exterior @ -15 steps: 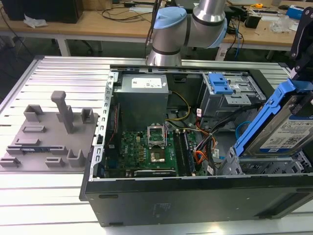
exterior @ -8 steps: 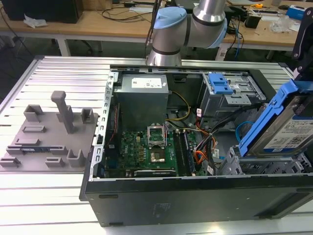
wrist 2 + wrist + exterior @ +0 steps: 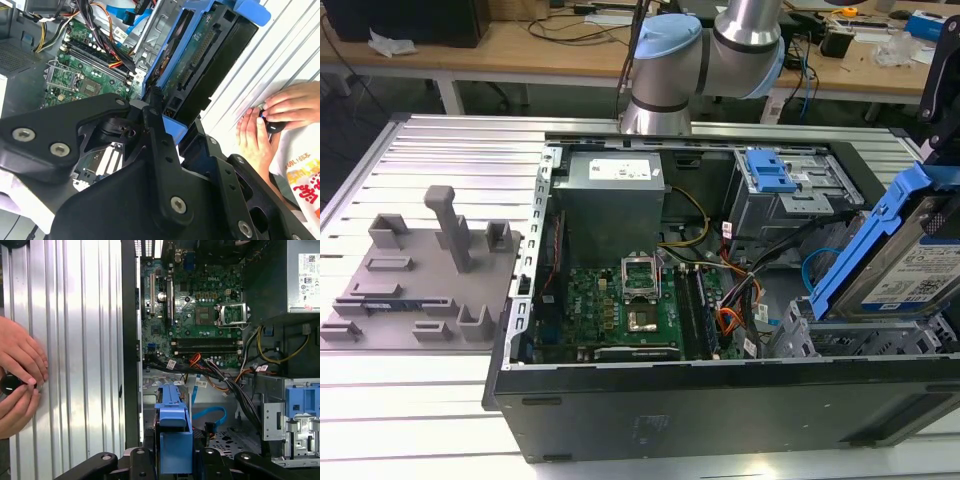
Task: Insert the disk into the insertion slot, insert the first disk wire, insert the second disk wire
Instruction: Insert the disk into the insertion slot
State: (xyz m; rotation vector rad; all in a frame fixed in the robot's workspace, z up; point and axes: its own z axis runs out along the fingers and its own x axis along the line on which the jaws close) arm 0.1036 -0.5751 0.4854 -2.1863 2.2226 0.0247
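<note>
The disk, far end beyond the exterior view's right edge.

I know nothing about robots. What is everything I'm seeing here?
computer case: one, black, open, on the slatted metal table
circuit board: one, green, flat inside the case
power supply box: one, grey, inside the case, far side
taller cage: one, grey with blue handle, far corner of the case
insertion slot: one, grey perforated, below the disk
disk: one, silver in blue frame, tilted above the slot
second disk wire: one, light blue, looped inside the case
wire bundle: one, orange and black, beside the board
fixture plate: one, grey, on the table, exterior view's left
person's hands: two, on the table beside the case
robot arm: one, silver and light blue, behind the case
gripper: one, black, shut on the disk
</note>
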